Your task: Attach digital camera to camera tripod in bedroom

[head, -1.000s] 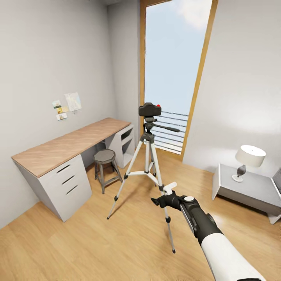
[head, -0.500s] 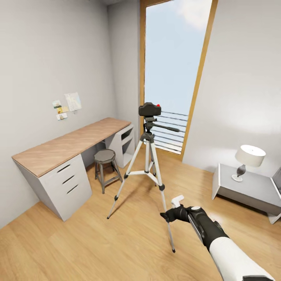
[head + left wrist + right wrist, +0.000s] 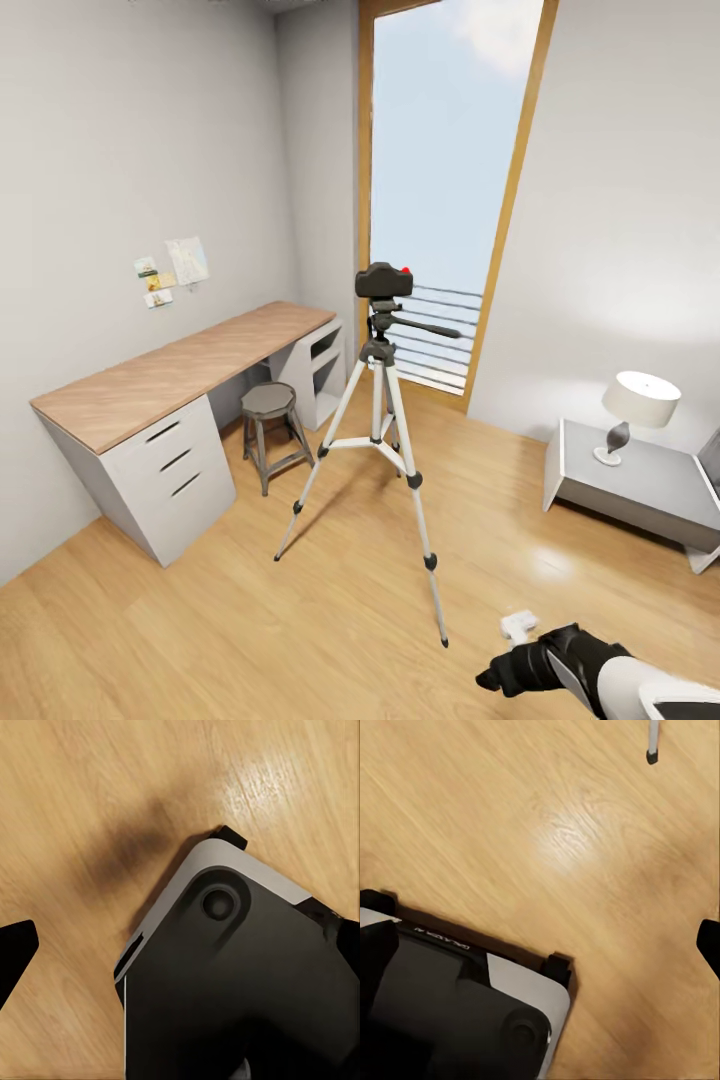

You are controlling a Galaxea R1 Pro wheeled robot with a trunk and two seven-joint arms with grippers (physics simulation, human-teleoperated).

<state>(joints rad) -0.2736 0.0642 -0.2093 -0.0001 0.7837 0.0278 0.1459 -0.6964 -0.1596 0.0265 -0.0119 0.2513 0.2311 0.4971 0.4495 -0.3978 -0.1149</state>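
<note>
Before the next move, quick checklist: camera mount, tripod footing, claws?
1. Digital camera sits on top of the camera tripod head: ok.
2. Camera locked to the head: cannot tell.
3. Tripod upright, its visible feet on the wood floor: ok.
4. Right claw apart from the tripod, low over the floor: ok.
5. Right claw empty: ok.
6. Left claw state: cannot tell.

Open plank floor [image 3: 250, 620] lies between the right hand [image 3: 520, 640] and the camera tripod [image 3: 380, 440], whose three spread legs occupy the room's centre. The stool [image 3: 270, 420] and counter [image 3: 160, 385] close off the left side; the low grey bedside unit [image 3: 640, 490] with lamp [image 3: 635, 415] bounds the right. Space around the digital camera [image 3: 382, 281] is free.
</note>
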